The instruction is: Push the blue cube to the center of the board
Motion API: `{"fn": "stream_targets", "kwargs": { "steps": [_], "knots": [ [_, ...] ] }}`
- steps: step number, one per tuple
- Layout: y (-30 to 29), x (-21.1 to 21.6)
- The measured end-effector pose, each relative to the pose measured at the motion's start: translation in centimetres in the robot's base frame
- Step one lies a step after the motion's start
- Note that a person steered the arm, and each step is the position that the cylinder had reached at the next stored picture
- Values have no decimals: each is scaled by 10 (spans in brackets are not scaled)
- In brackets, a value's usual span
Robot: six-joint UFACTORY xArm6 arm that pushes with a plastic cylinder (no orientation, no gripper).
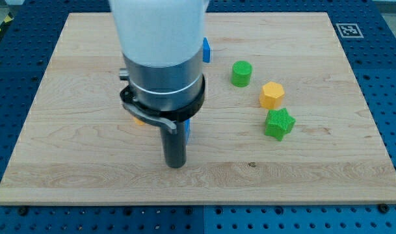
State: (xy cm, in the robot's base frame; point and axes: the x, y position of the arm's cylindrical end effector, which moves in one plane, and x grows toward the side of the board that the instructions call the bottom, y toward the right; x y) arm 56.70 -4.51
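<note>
My tip (176,164) rests on the wooden board (67,156), below the board's middle. A thin strip of a blue block (188,130) shows just right of the rod, above the tip and close to it; the arm hides most of it, so its shape is unclear. A second blue block (206,50) peeks out from behind the arm near the view's top, only its right edge showing. A sliver of an orange block (138,119) shows under the arm's left side.
A green cylinder (242,73), an orange hexagonal block (272,95) and a green star block (279,123) stand in a line right of centre. A black-and-white marker tag (349,30) sits at the top right corner.
</note>
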Motion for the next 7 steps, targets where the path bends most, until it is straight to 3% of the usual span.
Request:
{"fn": "stream_targets", "kwargs": {
  "steps": [3, 7],
  "knots": [
    [-42, -22],
    [5, -37]
  ]
}}
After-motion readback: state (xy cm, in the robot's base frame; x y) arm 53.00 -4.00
